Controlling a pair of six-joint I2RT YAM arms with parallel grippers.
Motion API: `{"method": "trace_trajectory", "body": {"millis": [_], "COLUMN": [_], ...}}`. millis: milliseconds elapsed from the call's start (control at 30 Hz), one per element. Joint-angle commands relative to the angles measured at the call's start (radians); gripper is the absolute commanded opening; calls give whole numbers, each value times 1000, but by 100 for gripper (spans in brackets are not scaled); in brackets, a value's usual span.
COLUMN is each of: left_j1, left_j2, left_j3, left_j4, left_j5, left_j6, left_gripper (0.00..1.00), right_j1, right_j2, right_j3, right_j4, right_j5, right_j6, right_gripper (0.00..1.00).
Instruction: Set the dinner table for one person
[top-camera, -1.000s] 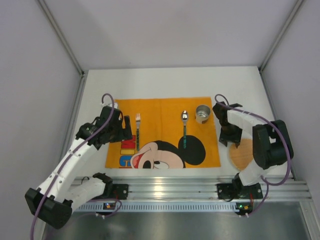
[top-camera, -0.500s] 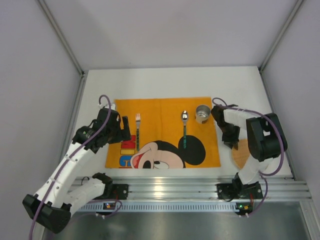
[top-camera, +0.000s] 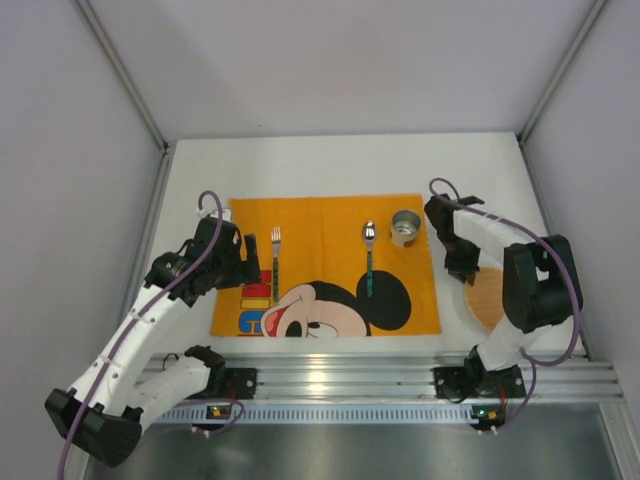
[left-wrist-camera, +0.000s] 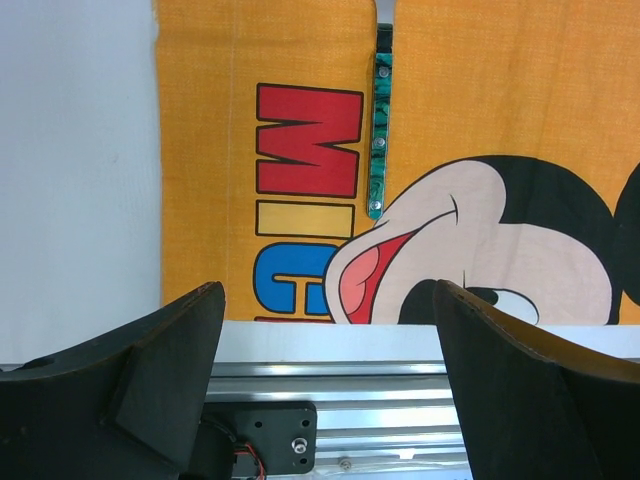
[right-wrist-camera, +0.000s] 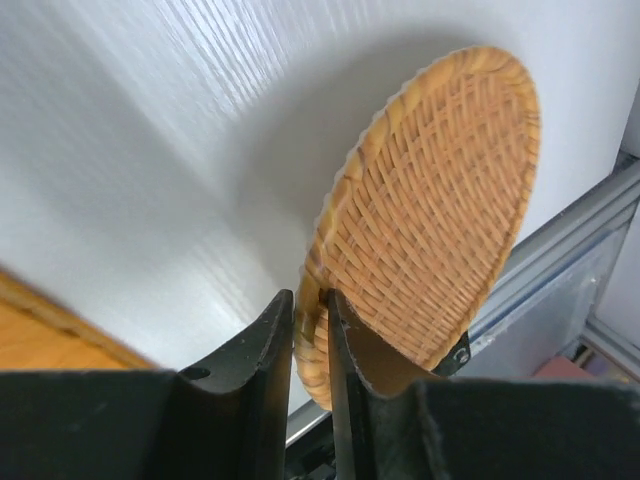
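The white table (top-camera: 340, 160) fills the middle of the top view, running from the back walls down to the ribbed rail (top-camera: 330, 372) near the bottom. An orange mat (top-camera: 320, 215) lies at its centre. A fork (top-camera: 275, 250) sits on the mat's left part and a spoon (top-camera: 369, 258) right of centre. A metal cup (top-camera: 405, 227) stands at the mat's upper right corner, just beside the spoon's bowl. The left gripper (top-camera: 252, 262) hangs over the mat's left side, just left of the fork. Its jaws stand wide apart with nothing between them, and the fork's green handle shows beyond them in the wrist view. The right gripper (right-wrist-camera: 312, 300), at the right of the top view and off the mat, is pinched tight on the rim of a woven plate (right-wrist-camera: 430, 210). The plate is steeply tilted and throws a shadow on the table; whether any edge touches the table cannot be told.
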Motion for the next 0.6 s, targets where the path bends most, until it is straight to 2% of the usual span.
{"method": "trace_trajectory", "body": {"millis": [0, 133, 333, 567], "left_j1": [0, 0, 0, 0], "left_j2": [-15, -13, -13, -21], "left_j3": [24, 30, 57, 83], "left_j4": [-4, -7, -14, -37], "left_j5": [-11, -5, 15, 31], "left_j6": [11, 10, 1, -24], "left_gripper": [90, 90, 90, 90], "right_j1": [-4, 13, 91, 123], "right_j2": [-122, -191, -226, -257], "right_j3": [119, 203, 399, 618], "right_j4": [-42, -125, -255, -344], "right_j5": [-8, -1, 67, 87], "right_j6": [14, 23, 49, 49], "right_gripper": [0, 0, 0, 0]}}
